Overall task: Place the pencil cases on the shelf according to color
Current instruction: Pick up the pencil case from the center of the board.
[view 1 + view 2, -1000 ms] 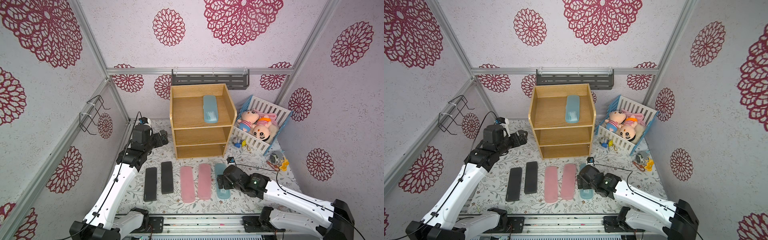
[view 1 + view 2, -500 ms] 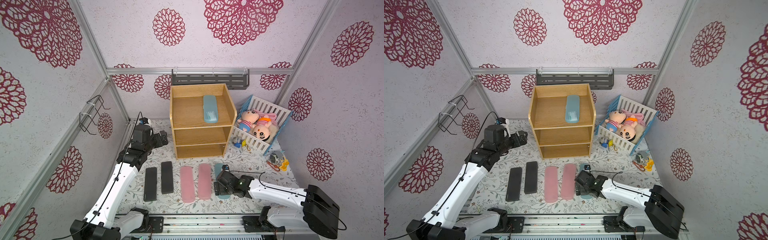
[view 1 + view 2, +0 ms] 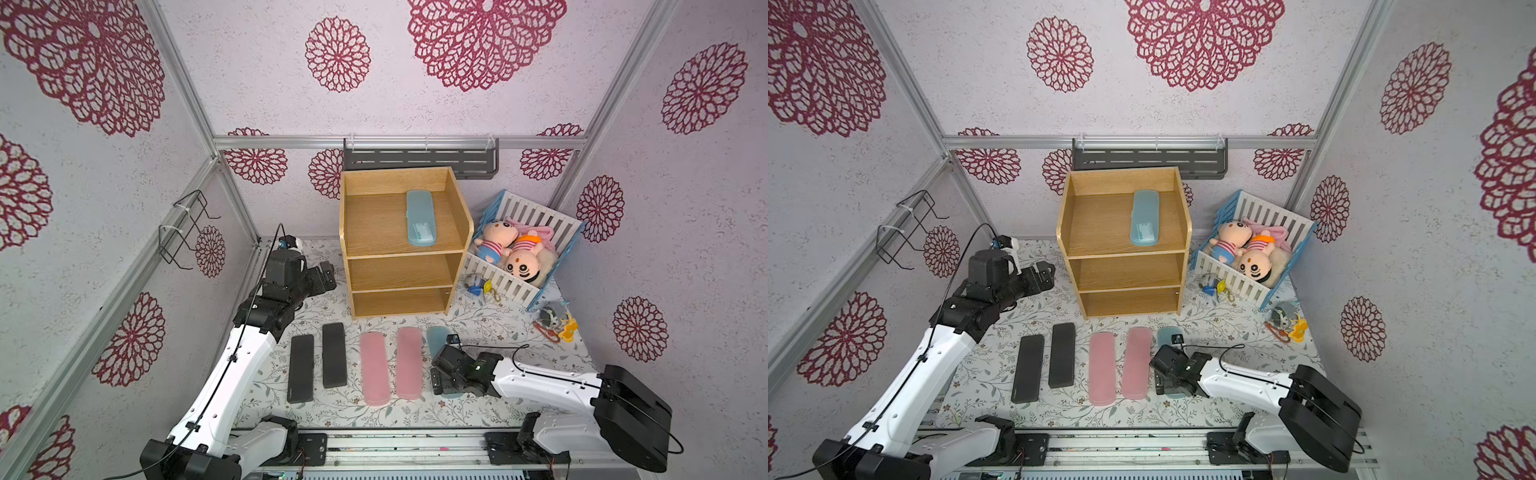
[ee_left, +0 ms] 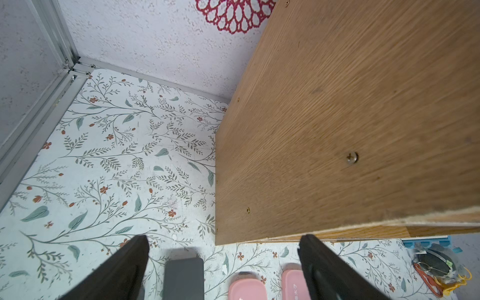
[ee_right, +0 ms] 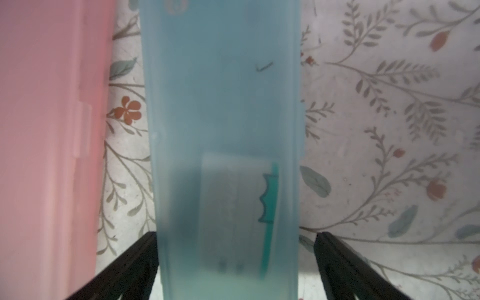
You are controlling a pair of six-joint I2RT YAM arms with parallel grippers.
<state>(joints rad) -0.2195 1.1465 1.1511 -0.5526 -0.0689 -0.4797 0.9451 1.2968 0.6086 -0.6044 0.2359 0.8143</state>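
Obs: right gripper (image 5: 236, 233) straddles blue case (image 5: 223, 117) on table (image 5: 389, 130), jaws apart, nothing clamped. Case's long axis points toward shelf (image 3: 399, 266), crosswise to the closing line. Left gripper (image 4: 224, 237), jaws apart too, sits well away.

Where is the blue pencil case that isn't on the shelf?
In a top view, the blue pencil case lies on the table at the right end of the row, beside a pink case; the right gripper straddles it, jaws open.
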